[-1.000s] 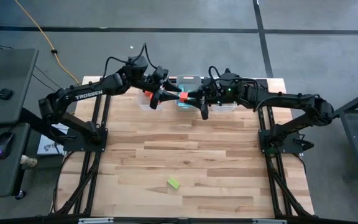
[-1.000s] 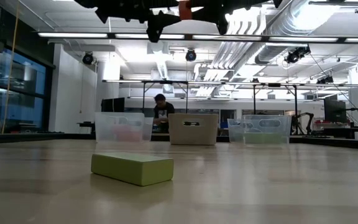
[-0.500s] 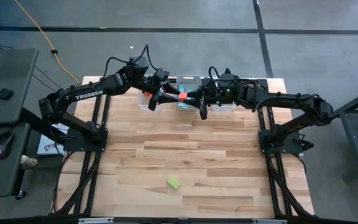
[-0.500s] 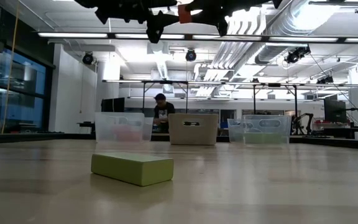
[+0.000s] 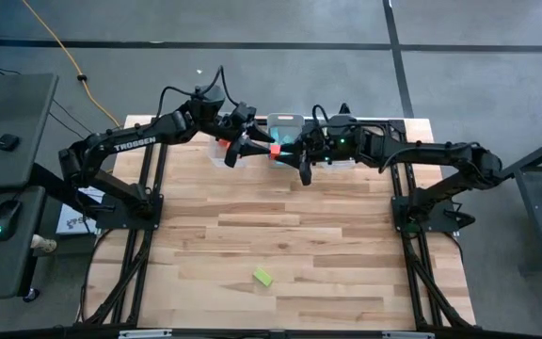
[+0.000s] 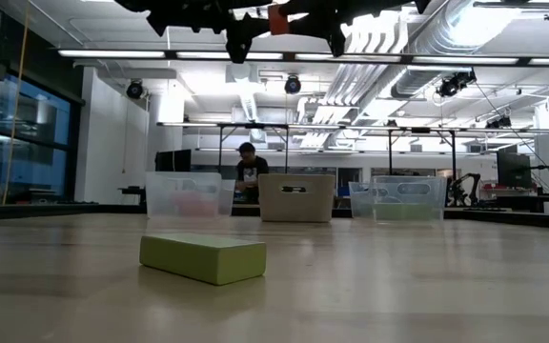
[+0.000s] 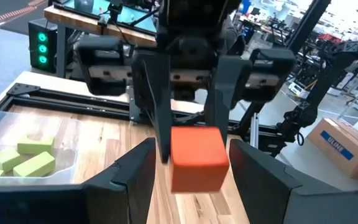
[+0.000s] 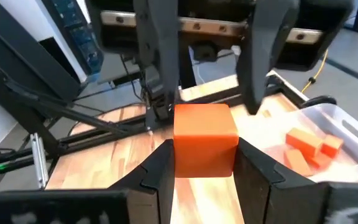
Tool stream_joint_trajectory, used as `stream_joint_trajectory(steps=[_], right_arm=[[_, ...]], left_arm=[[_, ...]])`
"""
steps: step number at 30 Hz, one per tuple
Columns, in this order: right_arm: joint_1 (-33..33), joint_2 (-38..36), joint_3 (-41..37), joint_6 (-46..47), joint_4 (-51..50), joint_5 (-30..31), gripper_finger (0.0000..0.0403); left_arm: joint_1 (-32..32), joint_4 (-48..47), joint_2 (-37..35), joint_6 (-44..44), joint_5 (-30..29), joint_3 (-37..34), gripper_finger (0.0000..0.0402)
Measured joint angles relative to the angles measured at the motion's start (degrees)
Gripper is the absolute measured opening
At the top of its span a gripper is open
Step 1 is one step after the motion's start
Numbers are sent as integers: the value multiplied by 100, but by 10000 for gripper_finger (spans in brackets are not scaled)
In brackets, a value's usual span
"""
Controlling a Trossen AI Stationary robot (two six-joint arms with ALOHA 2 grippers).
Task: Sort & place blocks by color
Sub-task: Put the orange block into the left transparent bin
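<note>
While a yellow-green block [image 5: 263,277] lies alone on the wooden table [image 5: 299,245], a person works beyond the bins in the bright workshop. High above the far edge, the right gripper [image 8: 204,163] pinches a red-orange cube [image 8: 204,140] between narrowed fingers. The left gripper [image 7: 191,163] faces it, fingers spread either side, not gripping.

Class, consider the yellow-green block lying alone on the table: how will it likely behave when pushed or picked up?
The yellow-green block is flat-sided and lies on a broad face, so it will probably slide, not roll or tip. It looks rigid, so it should keep its shape. Its low profile may leave fingers little to grip.
</note>
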Motion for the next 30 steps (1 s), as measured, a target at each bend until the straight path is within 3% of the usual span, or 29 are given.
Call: stream_joint_trajectory(steps=[30], right_arm=[[3, 42, -4, 155, 172, 212, 108]], left_arm=[[-66, -275, -7, 36, 0, 7, 182]])
